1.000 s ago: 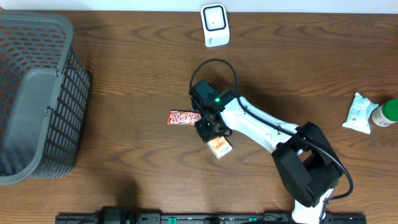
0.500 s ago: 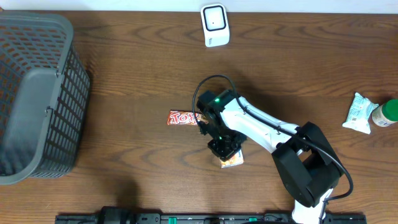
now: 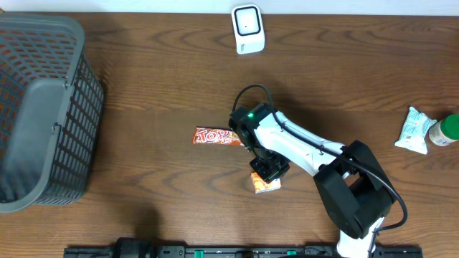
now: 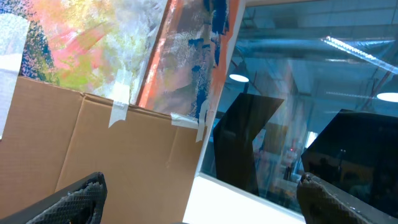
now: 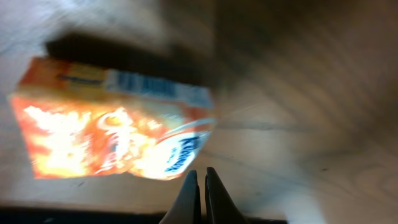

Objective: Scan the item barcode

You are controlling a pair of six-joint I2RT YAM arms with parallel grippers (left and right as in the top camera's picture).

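A small orange box with a blue-and-white side lies on the wooden table, in front of a red candy bar. My right gripper hovers right over the box's far edge, shut, with nothing between its fingers. In the right wrist view the orange box lies just beyond the closed tips of the gripper, up and to the left. A white scanner stands at the table's far edge. My left gripper points away from the table, open wide and empty; it is outside the overhead view.
A large grey basket fills the left side. At the far right lie a green-and-white packet and a green bottle. The left wrist view shows cardboard and a window.
My right gripper has swung from beside the candy bar toward the front right, staying shut. The orange box has shifted the same way and turned a little.
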